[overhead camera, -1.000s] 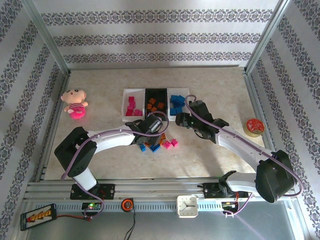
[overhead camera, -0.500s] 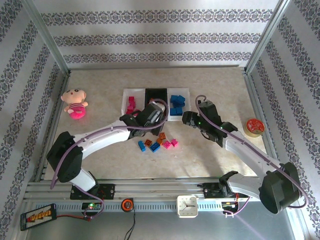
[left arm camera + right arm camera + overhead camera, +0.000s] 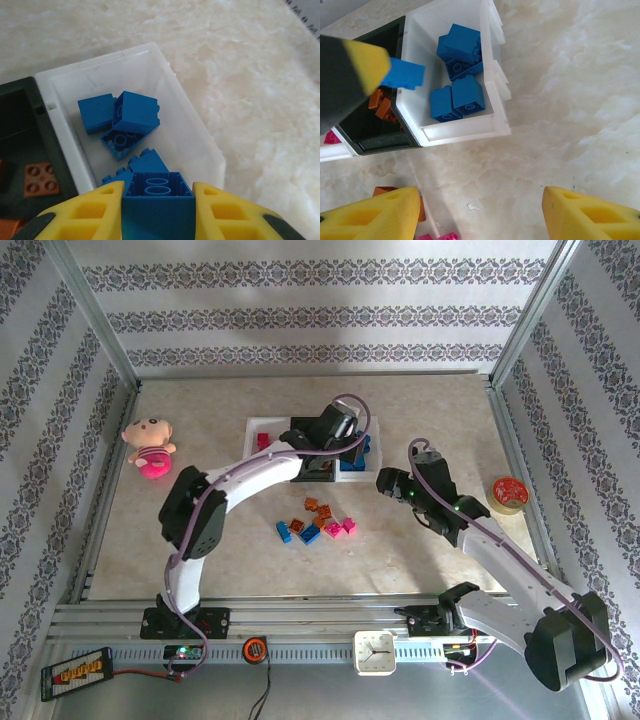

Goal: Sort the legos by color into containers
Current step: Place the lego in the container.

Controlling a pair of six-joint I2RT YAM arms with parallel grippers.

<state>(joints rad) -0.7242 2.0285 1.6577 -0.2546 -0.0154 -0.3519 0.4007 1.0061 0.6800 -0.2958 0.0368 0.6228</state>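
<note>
Left wrist, left claw (image 3: 158, 189) gripping blue lego (image 3: 158, 206), top external, loose legos (image 3: 316, 521)

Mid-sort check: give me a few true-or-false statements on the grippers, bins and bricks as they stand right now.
1. The left gripper is shut on a blue brick. True.
2. The right gripper holds a pink brick. False: its jaws are open and empty.
3. Loose bricks lie on the bare table. True.
4. The black bin holds blue bricks. False: orange-brown ones lie in it; the blue ones are in the white bin beside it.
</note>
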